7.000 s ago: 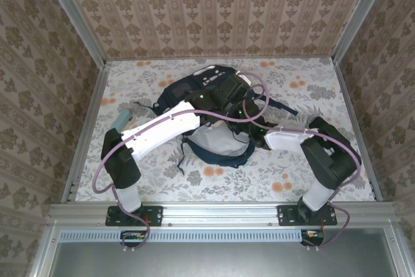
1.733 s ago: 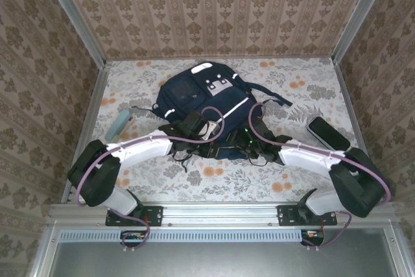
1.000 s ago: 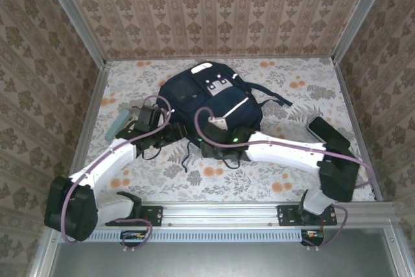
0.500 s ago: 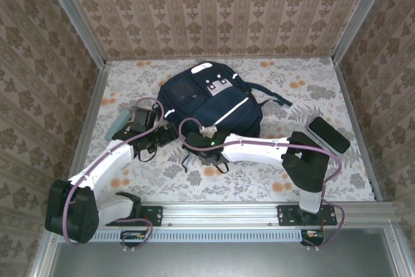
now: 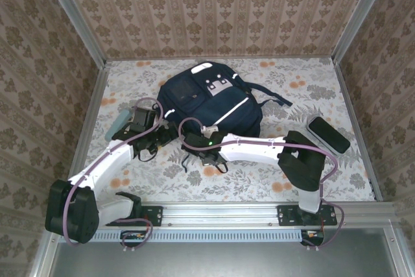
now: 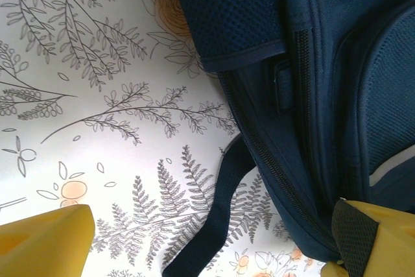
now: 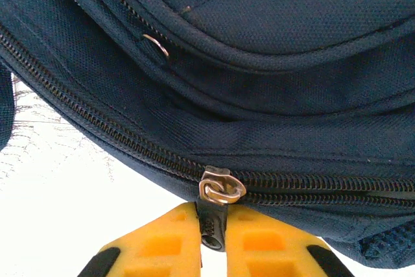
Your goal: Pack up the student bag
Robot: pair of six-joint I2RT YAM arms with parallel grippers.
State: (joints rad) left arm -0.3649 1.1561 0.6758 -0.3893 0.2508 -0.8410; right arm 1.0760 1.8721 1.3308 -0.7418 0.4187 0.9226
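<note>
well, we see the student bag (image 5: 209, 100) lying flat in the upper middle of the overhead frame. it is a rounded navy pack of coarse woven fabric, with thin pale stripes and grey-white patches near its top. it rests on a tablecloth (image 5: 311, 89) printed with ferns and orange blooms. at the bag's lower edge the right gripper (image 7: 213, 215) pinches its yellow moulded fingers almost together on the black zipper pull (image 7: 211, 228). the pull hangs from a silvery metal slider (image 7: 220, 187) on a toothed zip line. the left gripper (image 6: 207, 244) is spread wide and holds nothing. its yellow tips sit in the lower corners of its wrist view, and between them we see a flat dark strap (image 6: 217, 205) and the bag's mesh-textured side. a dark rounded oblong case (image 5: 329, 134) lies at the right of the overhead frame, and a teal tube (image 5: 118, 124) at the left.
</note>
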